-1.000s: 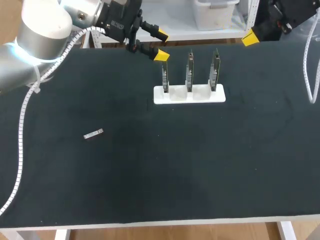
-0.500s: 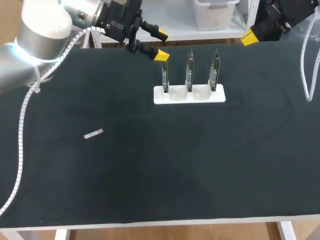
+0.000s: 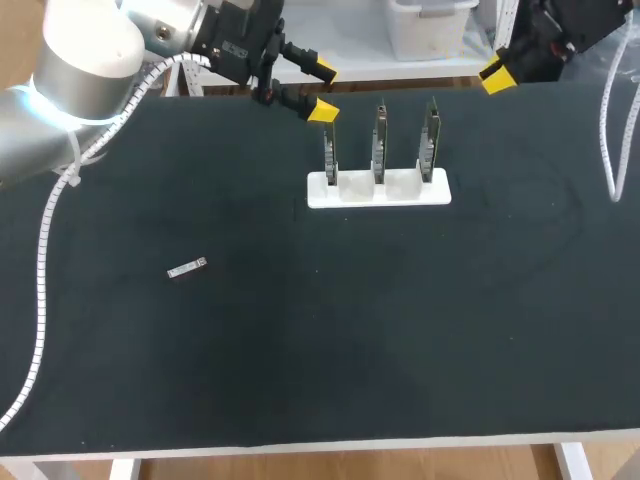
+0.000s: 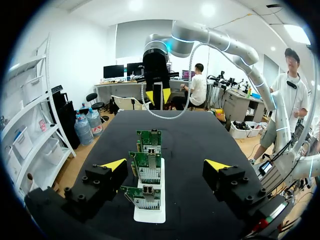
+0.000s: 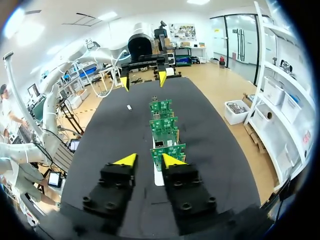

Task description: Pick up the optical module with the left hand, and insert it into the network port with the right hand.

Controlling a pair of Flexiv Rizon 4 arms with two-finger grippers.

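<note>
Three green circuit boards (image 3: 380, 145) stand upright in a row in your white slotted holder (image 3: 378, 190), near the far edge of the black worktop (image 3: 450, 330). From the left wrist view you can see a small metal port (image 4: 144, 190) on the face of the nearest board.

Your task's thing, the small silver oblong optical module (image 3: 186, 268), lies flat on the worktop. It is well apart from the holder, on the left arm's side and nearer to you. Nothing touches it. In the right wrist view it shows as a pale speck (image 5: 129, 107) beside the row of boards, far ahead of that hand.

Your left hand (image 3: 322, 90) hangs over the far edge of the worktop, just beside the leftmost board. Its yellow-tipped fingers are spread wide and hold nothing, and they frame the boards in its own view.

Your right hand (image 5: 148, 160) is up at the far right corner. Its fingers stand a narrow gap apart and hold nothing, in line with the row of boards.
</note>
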